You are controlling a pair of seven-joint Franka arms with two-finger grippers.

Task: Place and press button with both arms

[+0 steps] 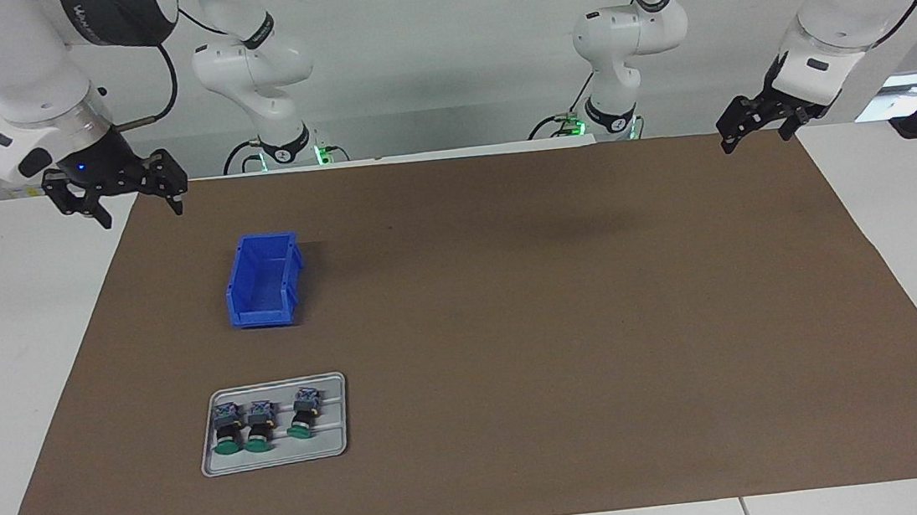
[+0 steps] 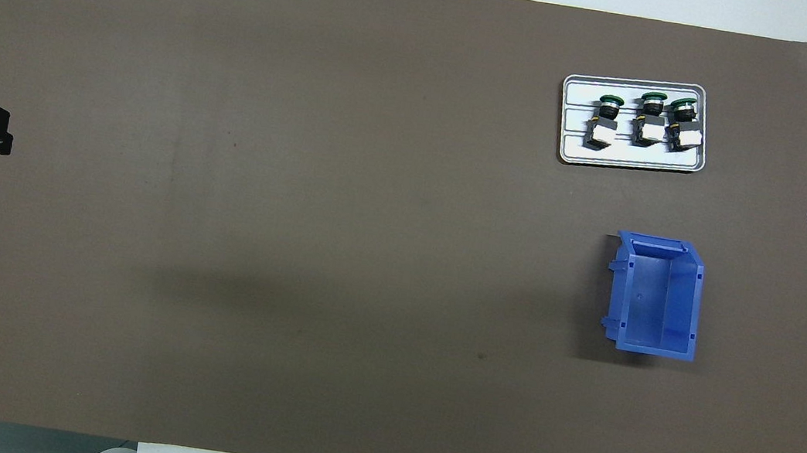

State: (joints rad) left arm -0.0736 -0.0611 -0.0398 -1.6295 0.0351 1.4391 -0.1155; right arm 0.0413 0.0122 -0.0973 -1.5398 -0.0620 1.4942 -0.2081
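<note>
Both arms wait at the ends of the tabletop [image 1: 3,335], each raised above an edge of the brown mat [image 1: 557,324]. The right gripper [image 1: 116,194] hangs over the mat's edge at the right arm's end, its jaws wide and holding nothing. The left gripper [image 1: 757,123] hangs over the mat's edge at the left arm's end, its jaws also wide and holding nothing.

All the objects sit toward the right arm's end, well apart from the left jaws. The blue bin [image 1: 263,280] stands upright on the mat, near the right jaws and below them, with nothing in it. A grey tray [image 1: 276,456] lies on the mat, farther from the robots than the bin and well apart from both pairs of jaws.

On the tray lie 3 push-buttons on their sides in a row, green caps pointing away from the robots: button 1 [image 1: 229,429], button 2 [image 1: 259,426] close beside it, and button 3 [image 1: 303,413] slightly apart from those 2.
</note>
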